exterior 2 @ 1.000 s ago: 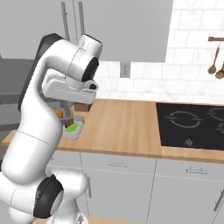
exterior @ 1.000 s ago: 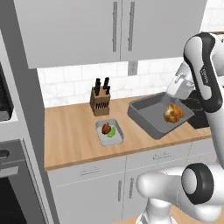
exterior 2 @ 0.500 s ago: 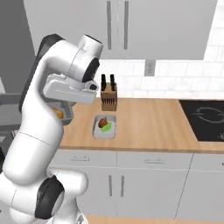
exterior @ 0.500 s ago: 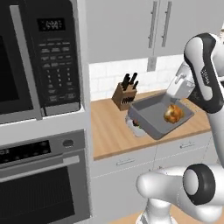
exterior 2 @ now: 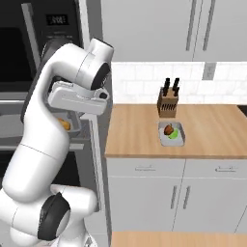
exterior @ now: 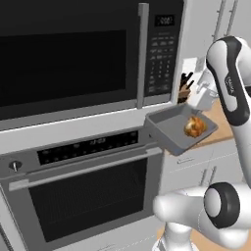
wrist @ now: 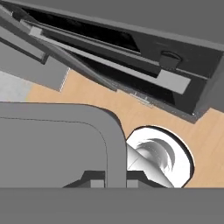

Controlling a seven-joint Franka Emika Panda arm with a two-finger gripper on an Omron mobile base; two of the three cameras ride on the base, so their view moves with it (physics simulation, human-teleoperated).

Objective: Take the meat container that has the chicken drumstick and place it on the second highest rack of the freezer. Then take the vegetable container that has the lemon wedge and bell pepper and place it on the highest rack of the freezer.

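Note:
The grey meat container (exterior: 166,128) hangs in the air in front of the oven, level, with the golden chicken drumstick (exterior: 195,126) lying in it. My gripper (exterior: 201,108) is shut on its far right rim; the hand view has that rim (wrist: 113,144) running between my fingertips (wrist: 94,183). In the right base view a corner of the container (exterior 2: 75,126) and the drumstick (exterior 2: 64,125) peek out behind my arm. The vegetable container (exterior 2: 172,133) sits on the counter with the bell pepper (exterior 2: 168,129) and the green lemon wedge (exterior 2: 174,136) inside. The freezer is out of view.
A black microwave (exterior: 73,59) sits above a black-windowed oven (exterior: 83,196), close to the held container's left side. A knife block (exterior 2: 168,100) stands behind the vegetable container on the wooden counter (exterior 2: 217,130). Grey wall cabinets (exterior 2: 159,29) hang above.
The whole picture has shifted: the base has driven left, from the counter to the microwave and oven. The meat container has stayed in my shut gripper.

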